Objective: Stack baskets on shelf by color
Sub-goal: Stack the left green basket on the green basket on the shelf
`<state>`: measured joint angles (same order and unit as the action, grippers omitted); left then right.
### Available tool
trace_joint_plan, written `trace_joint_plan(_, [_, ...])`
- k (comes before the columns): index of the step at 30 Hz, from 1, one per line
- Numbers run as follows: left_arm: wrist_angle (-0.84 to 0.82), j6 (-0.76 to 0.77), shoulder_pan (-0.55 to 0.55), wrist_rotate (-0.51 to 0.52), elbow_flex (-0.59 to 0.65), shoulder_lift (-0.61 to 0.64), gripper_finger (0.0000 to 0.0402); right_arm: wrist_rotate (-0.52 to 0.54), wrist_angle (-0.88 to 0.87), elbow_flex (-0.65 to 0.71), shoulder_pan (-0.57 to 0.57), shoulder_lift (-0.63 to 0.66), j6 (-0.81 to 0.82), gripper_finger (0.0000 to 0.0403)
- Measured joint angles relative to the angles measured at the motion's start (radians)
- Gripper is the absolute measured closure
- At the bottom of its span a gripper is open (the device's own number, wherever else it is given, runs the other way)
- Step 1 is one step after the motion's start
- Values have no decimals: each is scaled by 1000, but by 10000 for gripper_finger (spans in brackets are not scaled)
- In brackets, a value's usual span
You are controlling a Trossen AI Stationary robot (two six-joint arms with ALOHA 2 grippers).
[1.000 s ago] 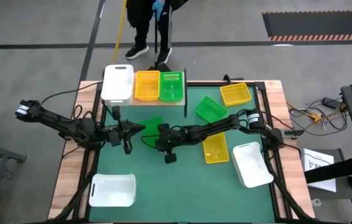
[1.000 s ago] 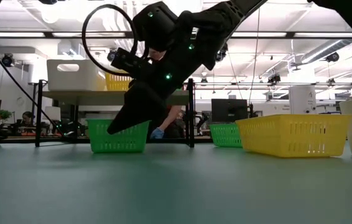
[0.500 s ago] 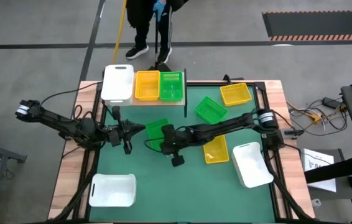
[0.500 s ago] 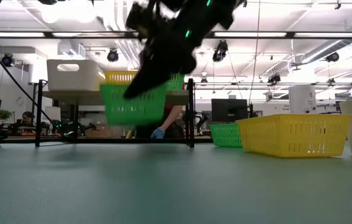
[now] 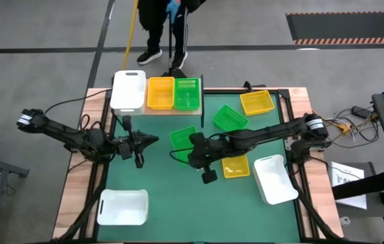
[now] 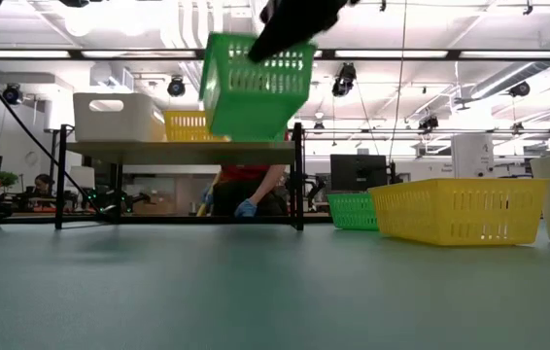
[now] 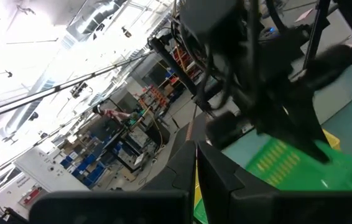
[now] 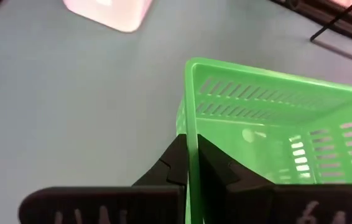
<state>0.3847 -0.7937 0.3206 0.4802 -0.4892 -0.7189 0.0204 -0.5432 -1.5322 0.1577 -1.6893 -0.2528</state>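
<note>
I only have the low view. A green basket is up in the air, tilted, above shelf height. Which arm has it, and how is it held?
Observer: The right gripper has it. Its fingers pinch one wall of the green basket, one inside and one outside.
Operator: Is it over the shelf yet?
Observer: No. In the high view it hangs over the mat, just short of the shelf.
Operator: Which spot up there is green?
Observer: The shelf's right end in the high view. A green one sits there, beside a yellow, with a white at the other end.
</note>
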Motion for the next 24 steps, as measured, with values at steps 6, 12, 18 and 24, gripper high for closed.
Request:
trace_joint_plan(6, [0,0,0,0,1,0,402,12,-13,0,2,105,7,394])
trace_joint_plan(12, [0,0,0,0,2,0,402,211,-12,0,0,185,6,394])
trace_joint_plan(18, [0,0,0,0,2,0,402,363,10,0,-62,201,-31,394])
trace_joint_plan(24, [0,0,0,0,3,0,402,340,9,-22,-164,196,-82,394])
